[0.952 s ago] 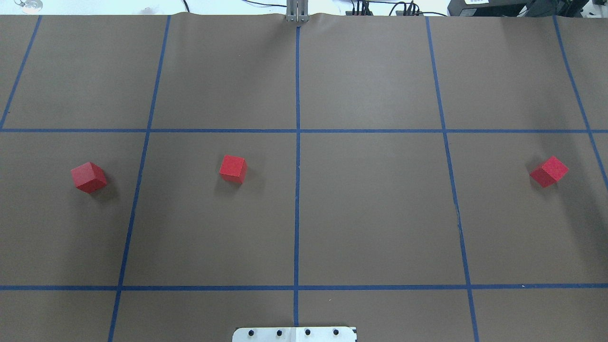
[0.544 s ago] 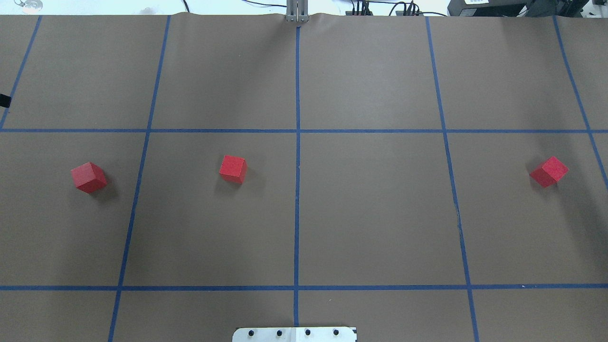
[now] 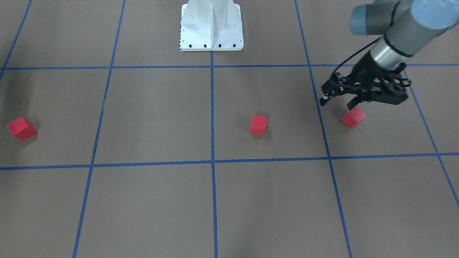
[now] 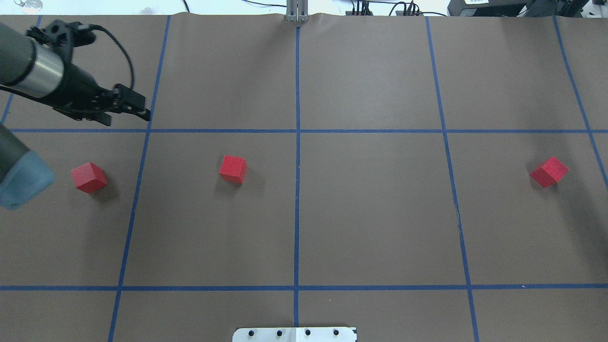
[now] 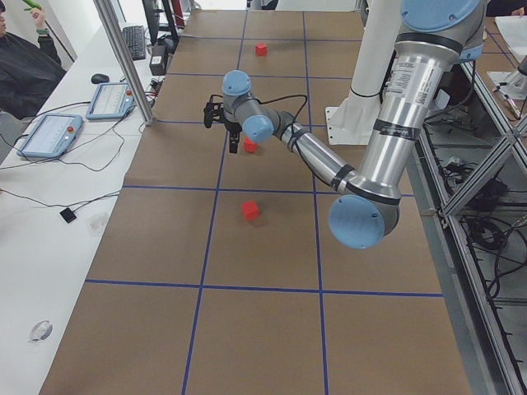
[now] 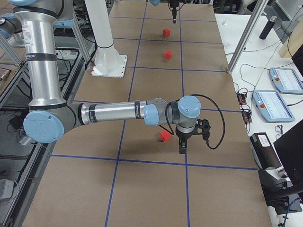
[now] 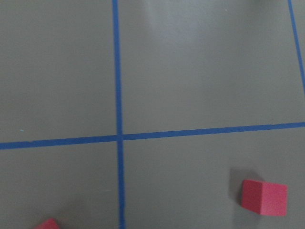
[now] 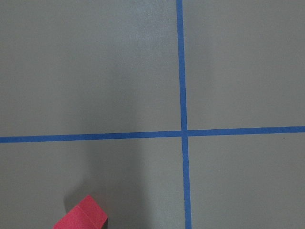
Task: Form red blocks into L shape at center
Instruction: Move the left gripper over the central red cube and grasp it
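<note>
Brown paper covers the table (image 4: pixel 380 213), ruled into squares by blue tape lines (image 4: pixel 380 130). On the white bench (image 5: pixel 74 255) beside it lie a grey tablet (image 5: pixel 109 99), a second tablet (image 5: pixel 49 135) with a red button, a keyboard (image 5: pixel 134 41) and a mouse (image 5: pixel 100 79); a person in black (image 5: pixel 25 70) sits there

Overhead view: behind the white metal base plate (image 4: pixel 294 334), facing forward and down; front view: opposite, steeply down; both share the small matte red cube (image 4: pixel 89 177) near the black two-finger left gripper (image 4: pixel 128 117); side views: oblique, from either table end; wrist views: close, downward on brown blue-taped paper (image 7: pixel 200 71).
</note>
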